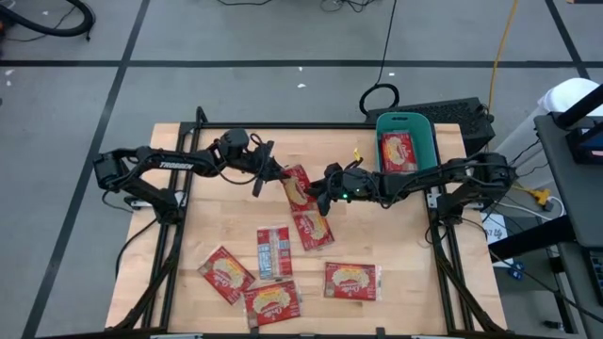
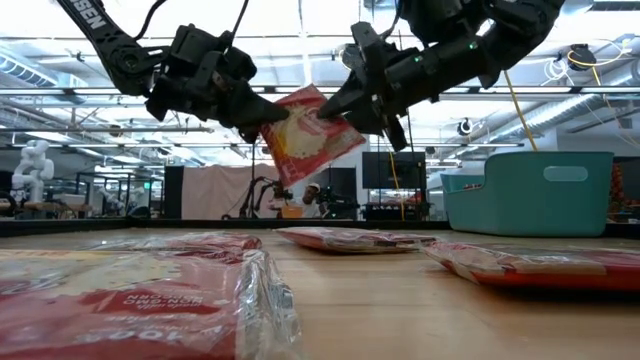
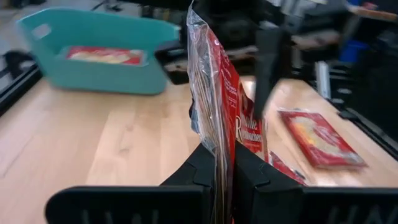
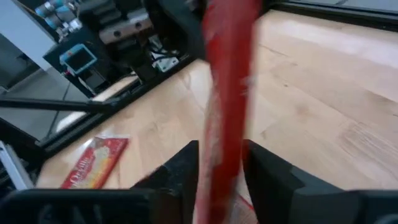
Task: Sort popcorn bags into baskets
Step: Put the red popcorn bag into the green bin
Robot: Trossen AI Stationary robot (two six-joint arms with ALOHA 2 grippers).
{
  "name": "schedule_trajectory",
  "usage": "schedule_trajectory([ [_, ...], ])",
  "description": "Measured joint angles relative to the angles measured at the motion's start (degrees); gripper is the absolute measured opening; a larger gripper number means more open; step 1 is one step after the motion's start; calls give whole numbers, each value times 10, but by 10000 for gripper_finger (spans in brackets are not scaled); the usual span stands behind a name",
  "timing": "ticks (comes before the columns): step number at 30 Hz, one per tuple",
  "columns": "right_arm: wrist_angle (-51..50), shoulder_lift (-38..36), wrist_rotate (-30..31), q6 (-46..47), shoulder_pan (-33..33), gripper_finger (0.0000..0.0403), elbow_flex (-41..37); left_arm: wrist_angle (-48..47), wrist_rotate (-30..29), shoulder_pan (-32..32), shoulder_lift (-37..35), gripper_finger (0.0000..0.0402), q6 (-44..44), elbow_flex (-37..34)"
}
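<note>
One red popcorn bag [image 2: 310, 135] hangs in the air above the middle of the table, between my two grippers. My left gripper [image 3: 225, 168] is shut on its left end. My right gripper [image 4: 221, 162] reaches in from the right, and its fingers stand close on either side of the bag's right end [image 4: 225, 106]. A teal basket [image 1: 429, 141] stands at the far right with one bag [image 1: 398, 151] lying inside. Several more bags lie flat on the table, such as one [image 1: 311, 229] below the held bag and one [image 1: 350, 280] near the front. My left gripper pinches the held bag's left end [image 3: 224, 146] between its two fingers, coming almost level from the table's left. The bag stands on edge in the hold, tilted, and is lifted clear of the table. My right gripper straddles the bag's right end; whether its fingers touch it I cannot tell.
Bags lie at the near left [image 1: 226, 273], near middle [image 1: 271, 301] and one silver side up [image 1: 273, 252]. Bare wood shows on the right, between the bags and the basket. Black frame rails run along the left and right table edges.
</note>
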Motion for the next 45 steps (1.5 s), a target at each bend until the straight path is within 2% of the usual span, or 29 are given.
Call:
schedule_trajectory([
  [7, -1, 10, 14, -15, -9, 18, 0, -9, -21, -4, 0, 22, 5, 0],
  [10, -7, 6, 11, -29, -14, 12, 0, 0, -28, -9, 0, 36, -5, 0],
  [12, -25, -5, -7, -43, -22, 17, 0, 13, -42, -15, 0, 62, -27, 0],
  [14, -83, -27, -15, -51, -29, 14, 0, 12, -68, -27, 0, 99, -33, 0],
  [21, -261, -141, -16, -68, -74, 8, 0, 11, -246, -81, 0, 230, -54, 0],
  [25, -396, -221, -13, -86, -137, 6, 21, 14, -259, -106, 0, 267, -68, 0],
  [29, -545, -276, -12, -111, -219, 5, 71, 13, -274, -130, 0, 270, -70, 0],
  [34, -679, -310, -17, -171, -331, 6, 127, 14, -274, -154, 0, 245, -70, 0],
  [40, -794, -316, -13, -189, -451, 7, 166, 14, -274, -179, 0, 212, -70, 0],
  [45, -837, -309, -15, -177, -503, 8, 156, 14, -275, -195, 0, 192, -70, 0],
])
